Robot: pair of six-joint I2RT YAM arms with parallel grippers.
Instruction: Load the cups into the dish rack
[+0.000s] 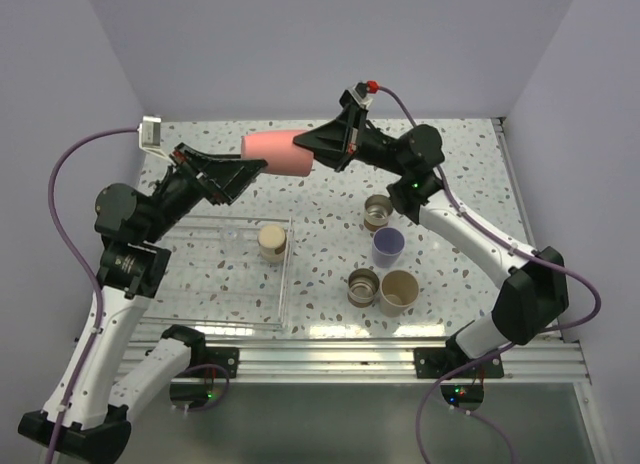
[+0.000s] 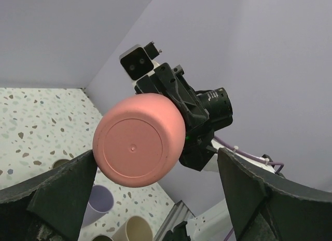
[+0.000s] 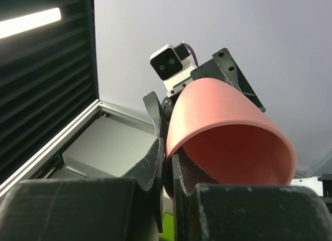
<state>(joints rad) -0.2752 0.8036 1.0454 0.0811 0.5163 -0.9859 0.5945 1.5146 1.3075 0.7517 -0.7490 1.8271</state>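
My right gripper (image 1: pixel 318 149) is shut on the rim of a coral red cup (image 1: pixel 278 152) and holds it on its side high above the table. One finger is inside the rim and one outside (image 3: pixel 171 147). My left gripper (image 1: pixel 252 169) is open, and its spread fingers face the cup's flat base (image 2: pixel 136 146). The base lies close to the left finger (image 2: pixel 62 189). The clear dish rack (image 1: pixel 285 284) lies at the left. It holds a cream cup (image 1: pixel 273 242) and what looks like a clear cup (image 1: pixel 232 239).
Right of the rack stand a lavender cup (image 1: pixel 387 246), a beige cup (image 1: pixel 398 291) and two metallic cups (image 1: pixel 378 212) (image 1: pixel 363 287). The lavender cup (image 2: pixel 98 202) and the beige cup (image 2: pixel 136 231) also show below in the left wrist view. Walls close the table at the back and sides.
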